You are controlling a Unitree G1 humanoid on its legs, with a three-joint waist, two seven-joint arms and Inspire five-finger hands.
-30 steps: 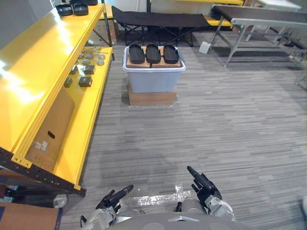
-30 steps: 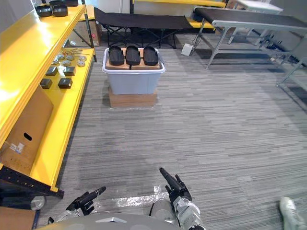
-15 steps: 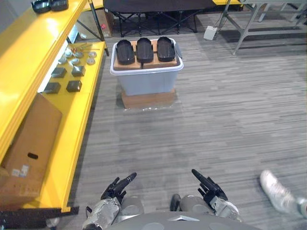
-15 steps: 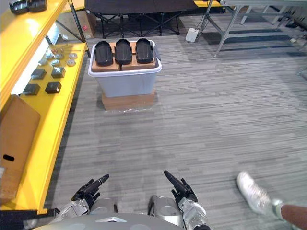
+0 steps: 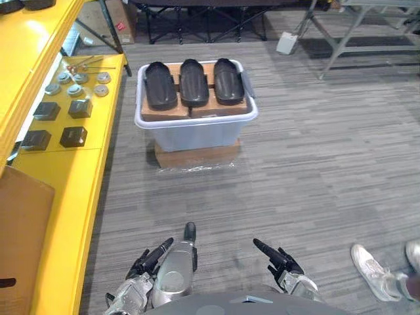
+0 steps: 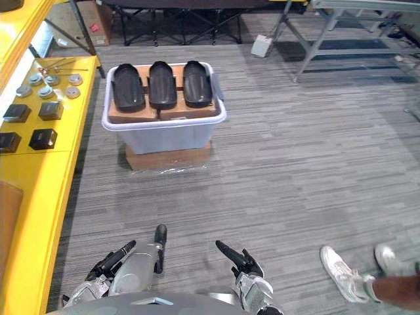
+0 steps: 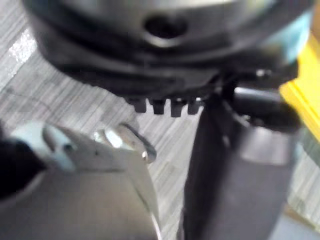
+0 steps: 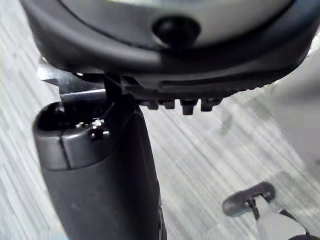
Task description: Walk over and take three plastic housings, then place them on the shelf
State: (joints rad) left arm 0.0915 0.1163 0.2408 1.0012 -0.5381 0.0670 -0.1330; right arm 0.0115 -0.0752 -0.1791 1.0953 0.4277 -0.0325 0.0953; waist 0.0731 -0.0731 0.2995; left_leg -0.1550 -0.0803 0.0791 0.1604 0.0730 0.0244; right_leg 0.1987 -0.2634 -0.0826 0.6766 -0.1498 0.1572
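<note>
Black housings (image 5: 194, 82) sit three abreast atop the pale bin (image 5: 197, 134), well ahead. Left robot hand (image 5: 146, 261) and right robot hand (image 5: 281, 259) are low, fingers straight, seemingly empty. Overshooting could bump the bin; a person's shoe (image 5: 369, 266) is near on the right.

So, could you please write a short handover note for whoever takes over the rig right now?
Left robot hand and right robot hand: open, empty, low in front.
Three plastic housings lie side by side on cardboard atop the grey bin ahead.
Yellow shelf stands to the left.
Done: nothing picked. Left: close in on the bin, take all three, shelve them.
</note>
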